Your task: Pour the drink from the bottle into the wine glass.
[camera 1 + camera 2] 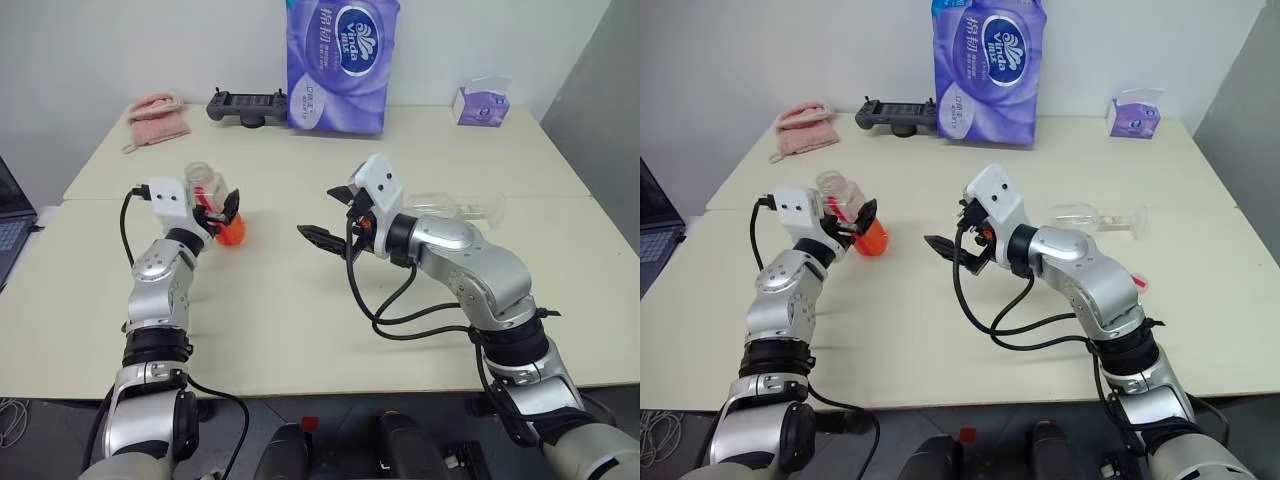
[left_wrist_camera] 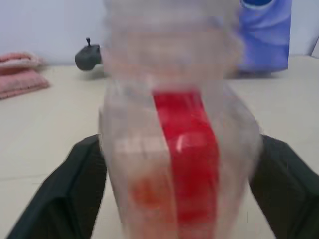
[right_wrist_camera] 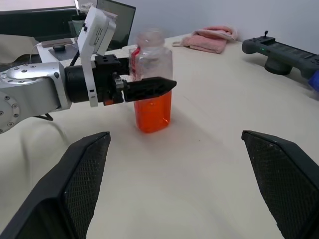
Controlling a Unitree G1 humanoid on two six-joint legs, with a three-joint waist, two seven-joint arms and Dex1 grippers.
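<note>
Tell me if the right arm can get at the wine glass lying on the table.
Probably yes. The wine glass lies on its side just beyond the right forearm with bare table around it, but the open right gripper points away and must swing back.

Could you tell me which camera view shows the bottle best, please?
The right wrist view: the bottle stands upright on the table, whole, with orange-red drink in its lower part, between the left tool's fingers. The left wrist view shows it very close and blurred. Both eye views show it small, partly behind that tool.
</note>
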